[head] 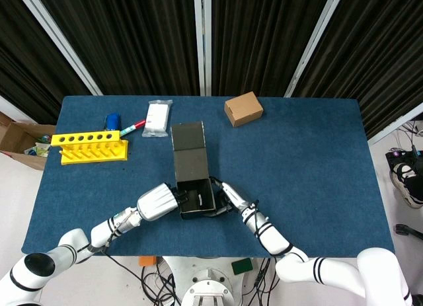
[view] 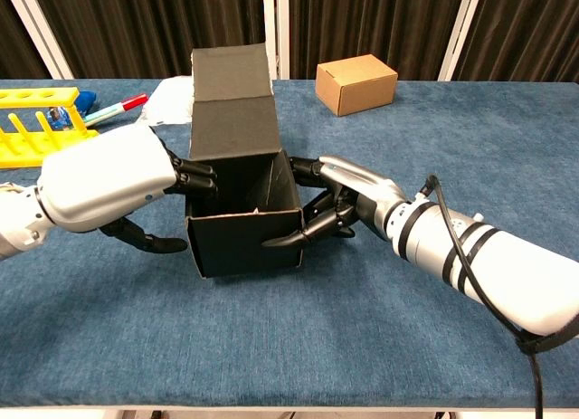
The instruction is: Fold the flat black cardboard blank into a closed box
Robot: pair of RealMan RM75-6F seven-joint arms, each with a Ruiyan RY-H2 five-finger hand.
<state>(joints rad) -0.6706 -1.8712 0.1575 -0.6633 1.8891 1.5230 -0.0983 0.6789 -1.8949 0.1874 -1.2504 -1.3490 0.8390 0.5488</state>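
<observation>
On blue felt tabletop point(view: 362, 347), I brace the light, easily dented black cardboard box point(view: 242, 242) by a side wall, right hand point(view: 348, 202) holding it, left fingers reaching inside it, lid upright.

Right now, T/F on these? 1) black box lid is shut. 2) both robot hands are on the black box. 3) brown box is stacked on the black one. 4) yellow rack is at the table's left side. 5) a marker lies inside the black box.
1) False. The black box is open on top, its lid panel standing up behind.
2) True. The left robot hand's fingers reach inside it and the right robot hand holds its side.
3) False. The brown box sits apart on the table, farther back.
4) True. The yellow rack is there.
5) False. The marker lies on the table near the rack.
</observation>
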